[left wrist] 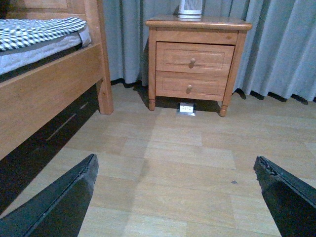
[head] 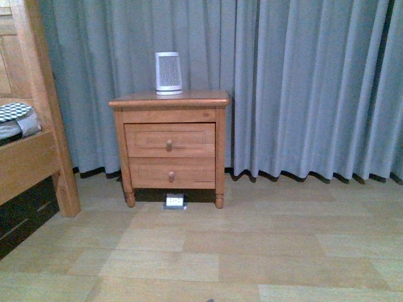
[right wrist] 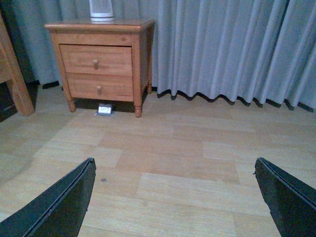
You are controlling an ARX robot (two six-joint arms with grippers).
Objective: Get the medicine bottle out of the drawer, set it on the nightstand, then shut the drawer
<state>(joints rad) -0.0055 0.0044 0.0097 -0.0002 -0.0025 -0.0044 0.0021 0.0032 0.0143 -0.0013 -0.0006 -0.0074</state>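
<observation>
Orange-brown wooden drawer [head: 169, 139], the upper one of the bedside table [head: 208, 98], is fully shut, so the medicine bottle is hidden, presumably inside. A white ribbed cylinder [head: 169, 73] stands on top. The left tool [left wrist: 175, 159] and right tool [right wrist: 174, 160] hover over bare floor, well apart from the table, jaws spread wide and empty. Likely risks: slipping off the small round knob [head: 169, 145], or pulling the lower drawer [head: 171, 173] instead.

The nightstand [head: 169, 116], orange-brown wood on short turned legs, stands upright left of centre in the front view. Its upper drawer [head: 189, 139] (recessed panel, round knob) sits flush, fully closed.
</observation>
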